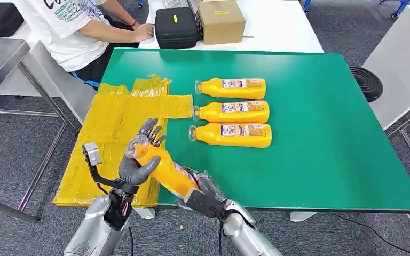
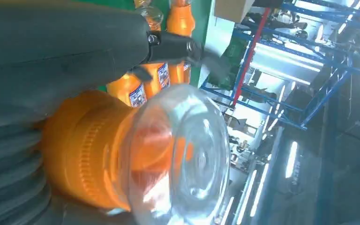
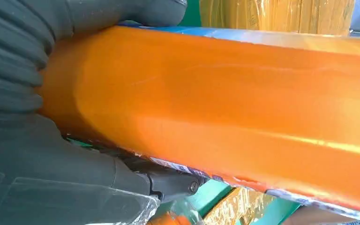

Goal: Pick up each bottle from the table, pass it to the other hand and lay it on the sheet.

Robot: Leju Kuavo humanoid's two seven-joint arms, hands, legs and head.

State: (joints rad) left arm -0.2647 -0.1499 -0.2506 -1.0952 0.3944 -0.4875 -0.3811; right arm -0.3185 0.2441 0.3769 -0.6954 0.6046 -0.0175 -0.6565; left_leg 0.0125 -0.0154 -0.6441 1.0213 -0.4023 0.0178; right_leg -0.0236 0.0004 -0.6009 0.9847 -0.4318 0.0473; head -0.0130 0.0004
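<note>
An orange bottle (image 1: 166, 172) with a clear cap is held above the table's front left corner, cap end pointing at the yellow sheet (image 1: 112, 125). My right hand (image 1: 205, 194) grips its base end; its fingers (image 3: 28, 140) wrap the orange body (image 3: 225, 108). The bottle's neck (image 2: 89, 150) lies in my left hand (image 1: 136, 166), between the thumb and fingers (image 2: 168, 47) that stay straight, clear of it. Three more orange bottles lie side by side on the green table (image 1: 331, 138): far (image 1: 232, 88), middle (image 1: 234, 112), near (image 1: 234, 135).
A person (image 1: 77, 29) sits at the white table beyond, an arm resting next to a black case (image 1: 176, 26) and a cardboard box (image 1: 220, 20). A metal table frame (image 1: 37, 90) stands at the left. A black round object (image 1: 367, 82) lies off the table's right edge.
</note>
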